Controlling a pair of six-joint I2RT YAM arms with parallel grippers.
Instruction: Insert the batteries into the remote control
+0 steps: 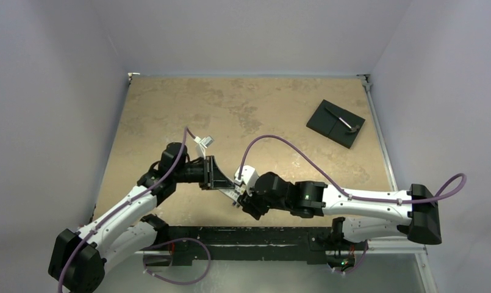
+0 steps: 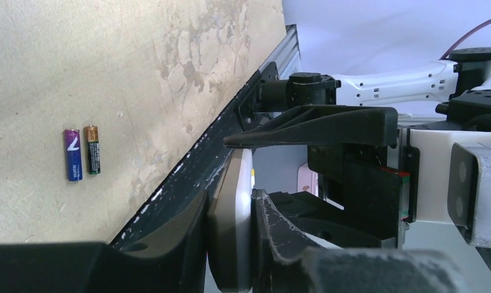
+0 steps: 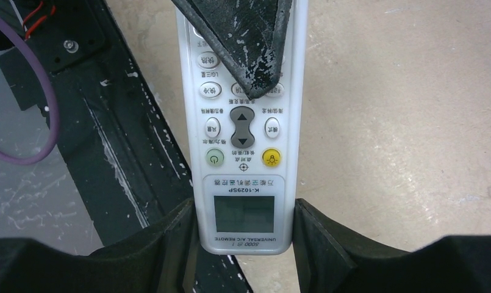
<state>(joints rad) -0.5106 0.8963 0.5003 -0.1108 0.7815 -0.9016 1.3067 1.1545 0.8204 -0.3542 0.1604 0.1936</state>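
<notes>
two batteries (image 2: 73, 155) lie side by side on the tabletop (image 2: 35, 73). left end effector (image 2: 229, 204) pinches the remote control (image 3: 243, 152) face-to-back, right end effector (image 3: 244, 210) its side edges; likely light, stiff, slippery plastic, so grip the long edges.

White remote (image 3: 243, 152), batteries (image 2: 74, 155) purple and seemingly dark green, mottled tan table (image 1: 230, 110)

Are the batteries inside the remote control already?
No, both batteries lie side by side on the table, away from the remote control.
</notes>
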